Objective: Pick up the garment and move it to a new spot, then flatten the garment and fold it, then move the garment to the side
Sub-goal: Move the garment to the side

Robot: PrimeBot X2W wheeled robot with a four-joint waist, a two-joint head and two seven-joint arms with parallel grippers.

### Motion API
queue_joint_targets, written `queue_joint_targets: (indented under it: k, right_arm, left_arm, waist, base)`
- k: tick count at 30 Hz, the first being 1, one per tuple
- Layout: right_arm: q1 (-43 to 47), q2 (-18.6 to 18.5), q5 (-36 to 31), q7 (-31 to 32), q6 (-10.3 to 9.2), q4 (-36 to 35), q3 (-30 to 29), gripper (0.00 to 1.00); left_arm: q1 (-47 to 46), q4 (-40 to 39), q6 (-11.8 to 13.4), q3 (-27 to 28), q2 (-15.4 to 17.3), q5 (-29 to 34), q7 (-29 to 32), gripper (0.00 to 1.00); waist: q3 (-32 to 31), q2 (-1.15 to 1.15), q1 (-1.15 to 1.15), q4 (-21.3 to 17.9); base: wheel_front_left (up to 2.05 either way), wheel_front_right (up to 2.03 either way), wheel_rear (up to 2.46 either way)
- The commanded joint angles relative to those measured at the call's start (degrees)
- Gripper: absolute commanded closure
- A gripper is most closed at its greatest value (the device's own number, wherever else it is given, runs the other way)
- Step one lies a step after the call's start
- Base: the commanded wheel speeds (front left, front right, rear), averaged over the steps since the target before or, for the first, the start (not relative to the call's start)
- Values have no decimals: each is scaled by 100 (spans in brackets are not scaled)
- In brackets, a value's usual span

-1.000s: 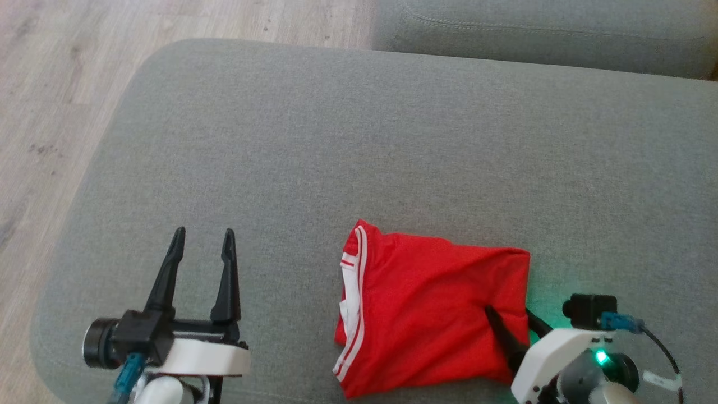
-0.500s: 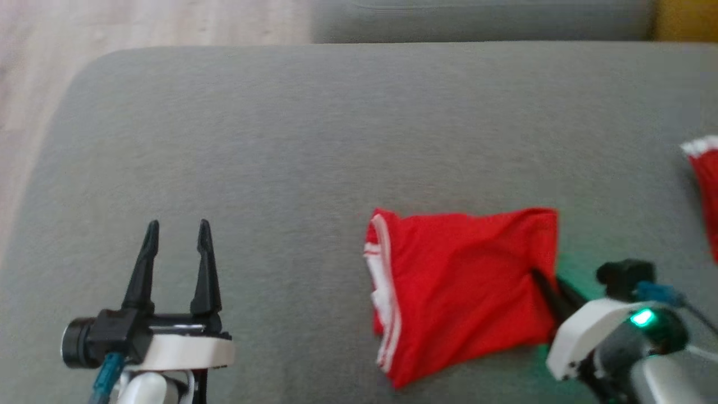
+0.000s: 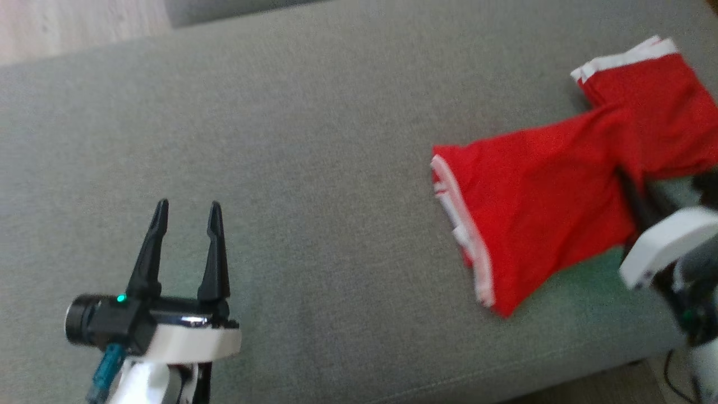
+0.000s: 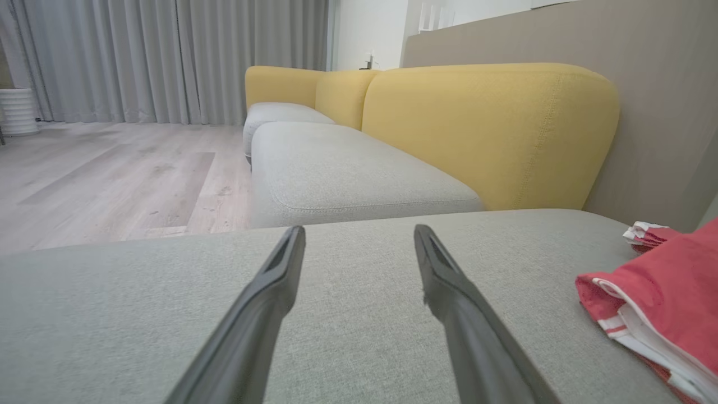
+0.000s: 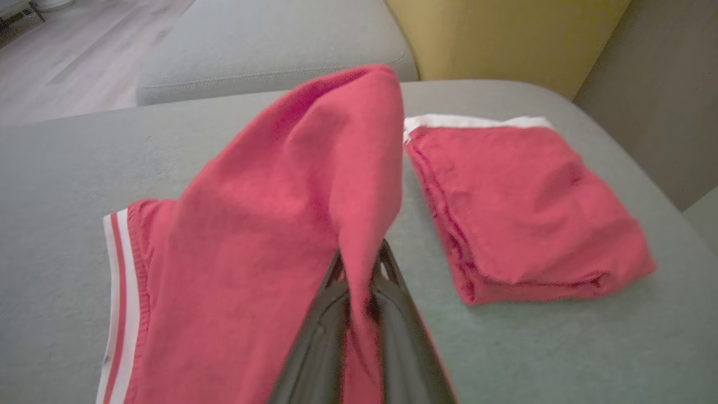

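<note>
Living room in a home

A long sofa [image 4: 359,179] with grey seat cushions [image 3: 314,140] and plump yellow backrests [image 4: 488,129] runs along a taupe wall [image 4: 645,84]. Pale wood-look floor [image 4: 112,168] stretches from the sofa's front edge to full-length grey curtains [image 4: 168,56] (drawn shut across the far side). A white ribbed object [image 4: 17,112] stands on the floor at the curtains' left end.

A grey sofa seat [image 4: 348,179] lies in front of a yellow backrest [image 4: 488,129]. Pale wood floor [image 4: 112,168] spreads left of the backrest, grey curtains [image 4: 168,56] hang far beyond it, and a beige wall [image 4: 645,56] rises just behind it.
</note>
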Motion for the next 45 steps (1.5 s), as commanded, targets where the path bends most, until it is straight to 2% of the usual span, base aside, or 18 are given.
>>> queue_joint_targets:
  k: [1,7,12,15,16,17,18,24,29,38,45]
  right_arm:
    - [-416,-237,18,-35,-3,-163,-64,100]
    - [-1156,-515,20,-153,-3,279,-886,100]
    - [-1499,-831,-309,-287,-3,717,-1811,100]
    - [-1618,-871,-480,-326,-3,898,-2368,100]
    - [-1655,-869,-511,-360,-3,952,-2510,72]
    - [-1676,-872,-562,-404,-3,1004,-2636,20]
    - [-1702,-838,-568,-434,-3,1055,-2752,0]
    - [-1654,-463,-1091,-353,-3,1033,-3249,0]
    - [-1273,-16,-1350,-463,-3,454,-3271,0]
    - [-89,948,-1197,-1093,-3,-1064,-2031,0]
    - [477,1267,-895,-1564,-3,-1220,-1008,0]
  left_arm:
    - [-338,-176,-40,191,83,71,-54,0]
    - [-746,-262,-190,96,181,166,6,0]
    - [-1067,-333,-305,25,251,250,14,0]
    - [-1219,-341,-367,-8,286,274,27,0]
    - [-1258,-338,-382,-13,295,277,27,0]
    - [-1290,-330,-397,-18,305,279,26,0]
    - [-1315,-314,-406,-22,312,280,26,0]
    - [-1398,-235,-420,-41,274,265,5,0]
    - [-1344,-98,-408,-24,196,219,-22,0]
    - [-906,212,-246,137,63,99,-46,0]
    - [-591,480,-117,301,35,-20,-50,0]
  waist:
    - [313,0,-1,-104]
    - [940,0,-1,15]
    - [1361,0,-1,195]
    - [1531,0,-1,276]
    - [1569,0,-1,293]
    - [1599,0,-1,312]
    - [1623,0,-1,329]
    - [1639,0,-1,429]
    - [1409,0,-1,540]
    - [568,0,-1,744]
    - [-22,0,-1,1055]
  base:
    - [0,0,0]
    - [0,0,0]
    - [0,0,0]
    - [0,0,0]
    - [0,0,0]
    - [0,0,0]
    - [0,0,0]
    - [0,0,0]
    - [0,0,0]
    - [0,0,0]
    - [0,0,0]
